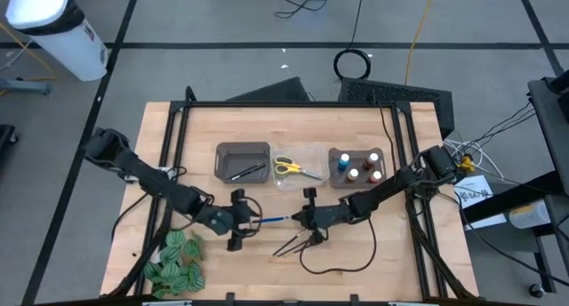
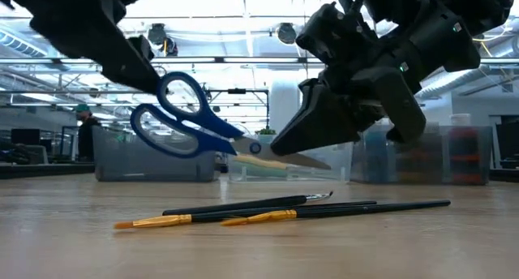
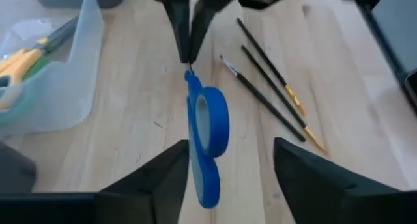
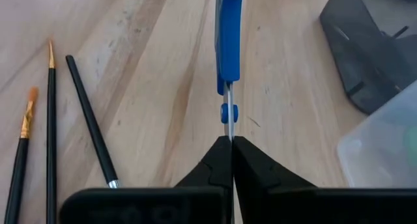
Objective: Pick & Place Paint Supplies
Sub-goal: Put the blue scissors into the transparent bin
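Item in hand: blue-handled scissors [image 2: 182,117], held in the air above the table [image 1: 409,253] between the two grippers, near its front middle. Right gripper [image 4: 231,146]: fingers clenched on the blades, short of the tips. Left gripper [image 3: 228,165]: fingers spread to either side of the handle loops, released, not gripping as far as the left wrist view shows.

Already stowed: paint bottles [image 1: 357,166] in the right-hand bin; yellow-handled scissors [image 1: 286,166] in the clear bin [image 1: 313,155]; dark paintbrushes in the grey bin [image 1: 243,149].

Left to place: the blue scissors, and three thin paintbrushes [image 2: 276,210] lying loose on the table just beneath the scissors.

Judged progress: well past halfway; the blue scissors appear to be mid-transfer from one arm to the other.

Surroundings: green striped leafy bunch [image 1: 175,260] at the front left corner, well apart from the work. A cable loops over the table under the right arm, beside the brushes; it may snag when they are picked up.
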Action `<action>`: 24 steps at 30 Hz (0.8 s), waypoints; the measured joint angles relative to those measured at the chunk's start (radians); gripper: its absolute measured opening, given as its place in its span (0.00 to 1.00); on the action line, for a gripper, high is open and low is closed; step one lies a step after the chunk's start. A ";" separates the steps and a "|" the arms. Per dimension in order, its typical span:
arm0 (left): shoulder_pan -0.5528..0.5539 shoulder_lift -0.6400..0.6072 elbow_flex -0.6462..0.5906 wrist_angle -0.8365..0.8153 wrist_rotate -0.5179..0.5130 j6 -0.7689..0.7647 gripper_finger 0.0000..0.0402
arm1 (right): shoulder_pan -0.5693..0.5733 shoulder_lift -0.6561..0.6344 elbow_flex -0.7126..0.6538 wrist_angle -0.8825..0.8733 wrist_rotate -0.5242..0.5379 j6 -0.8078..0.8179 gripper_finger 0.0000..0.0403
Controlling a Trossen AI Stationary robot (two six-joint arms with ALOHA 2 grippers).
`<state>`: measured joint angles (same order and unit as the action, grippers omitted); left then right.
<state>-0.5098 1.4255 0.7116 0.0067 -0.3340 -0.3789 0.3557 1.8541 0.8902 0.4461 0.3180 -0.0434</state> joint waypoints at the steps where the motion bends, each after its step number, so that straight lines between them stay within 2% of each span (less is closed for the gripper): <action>1: 0.000 0.011 0.000 0.004 0.002 0.005 0.60 | 0.000 0.000 0.000 -0.001 0.000 -0.001 0.00; 8: 0.002 0.073 0.000 0.028 0.000 0.007 0.66 | 0.000 0.000 0.000 0.039 0.001 -0.004 0.00; 15: 0.019 0.092 0.000 0.111 -0.012 0.059 0.59 | 0.000 0.000 0.000 0.058 -0.006 -0.014 0.00; 19: 0.038 0.092 0.000 0.126 0.002 0.062 0.46 | 0.000 0.000 0.000 0.059 -0.007 -0.014 0.00; 24: 0.061 0.092 0.000 0.111 0.066 0.038 0.15 | 0.001 0.000 0.000 0.059 -0.017 -0.014 0.00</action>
<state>-0.4491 1.5177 0.7120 0.1182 -0.2681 -0.3409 0.3563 1.8538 0.8902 0.5048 0.3006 -0.0575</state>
